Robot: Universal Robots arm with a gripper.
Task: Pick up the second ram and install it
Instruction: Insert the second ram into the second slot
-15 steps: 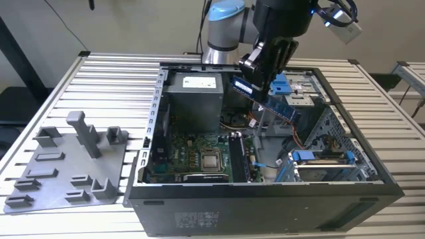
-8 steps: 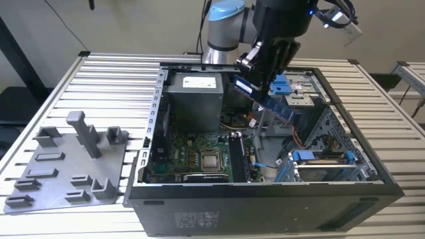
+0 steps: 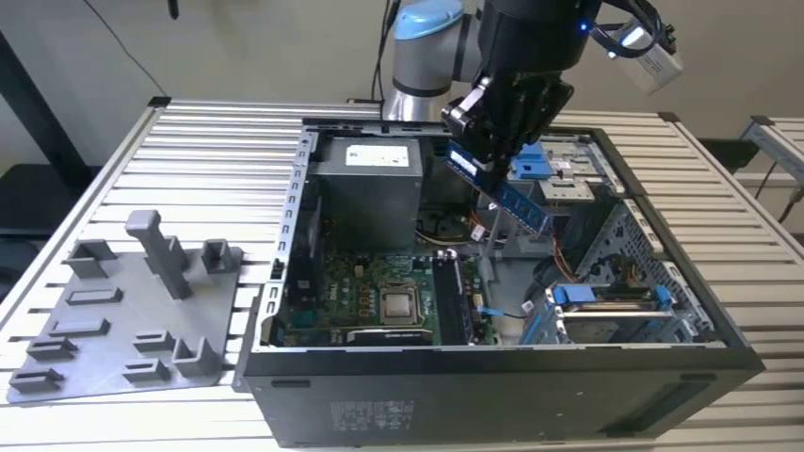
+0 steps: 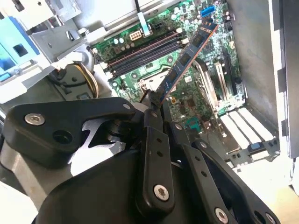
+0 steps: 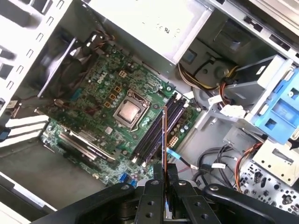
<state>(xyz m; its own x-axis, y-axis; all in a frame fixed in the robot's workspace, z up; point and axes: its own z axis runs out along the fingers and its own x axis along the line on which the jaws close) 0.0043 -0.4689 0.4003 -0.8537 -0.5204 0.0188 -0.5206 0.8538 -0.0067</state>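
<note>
End effector point(image 3: 488, 151): clamped on the 2nd ram point(image 3: 513, 196).
Done: pickup.
Left: ram not yet seated in the memory slots point(image 5: 148, 142) below it.

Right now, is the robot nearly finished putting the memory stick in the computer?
About halfway. Done: the second ram is picked up, clamped in the gripper. In hand: it hangs tilted above the open computer case. Left: it is not yet in the memory slots on the motherboard.

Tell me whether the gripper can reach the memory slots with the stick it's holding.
Probably yes. The gripper holds the memory stick above the open case, and nothing lies between it and the memory slots.
</note>
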